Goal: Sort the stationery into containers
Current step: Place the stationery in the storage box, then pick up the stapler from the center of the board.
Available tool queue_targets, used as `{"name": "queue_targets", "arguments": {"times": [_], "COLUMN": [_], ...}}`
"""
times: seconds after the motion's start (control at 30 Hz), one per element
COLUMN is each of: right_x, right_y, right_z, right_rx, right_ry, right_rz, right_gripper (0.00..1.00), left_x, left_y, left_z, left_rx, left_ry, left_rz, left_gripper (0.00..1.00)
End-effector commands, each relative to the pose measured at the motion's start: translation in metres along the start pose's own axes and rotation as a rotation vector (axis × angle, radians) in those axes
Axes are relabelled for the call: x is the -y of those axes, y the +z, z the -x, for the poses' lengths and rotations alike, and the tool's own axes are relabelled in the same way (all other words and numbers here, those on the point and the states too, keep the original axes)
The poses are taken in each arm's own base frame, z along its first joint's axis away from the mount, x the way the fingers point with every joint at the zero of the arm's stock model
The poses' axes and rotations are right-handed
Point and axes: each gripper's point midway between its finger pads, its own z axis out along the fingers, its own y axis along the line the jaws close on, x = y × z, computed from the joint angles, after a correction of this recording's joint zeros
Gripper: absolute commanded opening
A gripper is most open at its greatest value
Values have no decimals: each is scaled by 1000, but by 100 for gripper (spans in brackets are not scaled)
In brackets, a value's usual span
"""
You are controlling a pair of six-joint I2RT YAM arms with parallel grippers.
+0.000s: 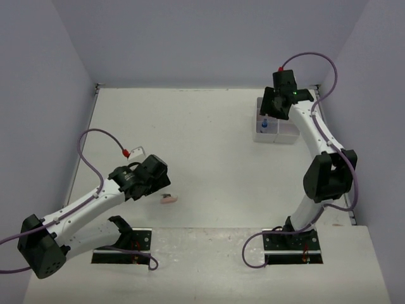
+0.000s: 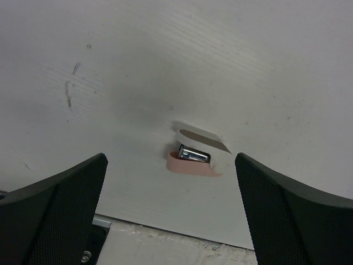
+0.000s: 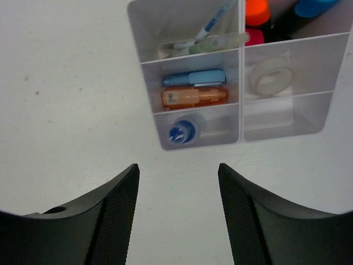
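A small pink and white stapler (image 2: 198, 154) lies on the table near its front edge; it also shows in the top view (image 1: 168, 199). My left gripper (image 2: 171, 212) is open and empty, just short of it. The white organiser box (image 3: 198, 144) stands at the far right, also seen in the top view (image 1: 271, 136). It holds thin pens (image 3: 212, 33), a blue piece (image 3: 193, 78), a copper piece (image 3: 194, 97), a blue-capped item (image 3: 182, 133), a tape roll (image 3: 270, 75) and orange (image 3: 257, 11), pink and blue-capped highlighters. My right gripper (image 3: 177, 215) is open and empty, above the box.
A small white piece with a red end (image 1: 133, 152) is fixed to my left gripper. Purple cables run along both arms. The table's front edge (image 2: 165, 237) lies just in front of the stapler. Walls close the table on three sides.
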Motion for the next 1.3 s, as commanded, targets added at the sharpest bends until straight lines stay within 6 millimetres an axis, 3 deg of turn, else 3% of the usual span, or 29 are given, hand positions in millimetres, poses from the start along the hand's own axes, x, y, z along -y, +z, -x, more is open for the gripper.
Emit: {"name": "queue_targets", "arguments": {"times": [0.0, 0.1, 0.2, 0.3, 0.43, 0.63, 0.97, 1.07, 1.17, 1.27], "right_x": [-38, -69, -100, -126, -139, -136, -135, -134, -139, -152], "right_y": [-75, -96, -103, -103, -98, -94, -93, -95, -105, -114], "right_z": [1, -35, -80, -127, -153, -161, -165, -167, -169, -185], "right_rx": [156, 170, 147, 79, 49, 44, 38, 36, 44, 36], "right_ry": [-74, -132, -184, -248, -272, -281, -289, -289, -278, -267], "right_rz": [90, 187, 287, 386, 436, 446, 448, 457, 525, 666], "right_gripper": [63, 68, 69, 69, 69, 69, 69, 69, 69, 69], "left_x": [-14, -15, -20, 2, 12, 29, 34, 32, 29, 32], "left_y": [2, 6, 10, 18, 27, 39, 53, 55, 58, 59], "left_z": [-27, -38, -51, -51, -46, -52, -67, -70, -74, -73], "left_rx": [-88, -120, -157, -144, -121, -146, -179, -182, -187, -186], "left_ry": [-71, -69, -101, -80, 21, 142, 183, 188, 190, 182], "left_rz": [52, 62, 94, -10, -11, -36, -18, -11, -10, -16], "left_gripper": [100, 100, 100, 99, 98, 97, 93, 80, 47, 31]}}
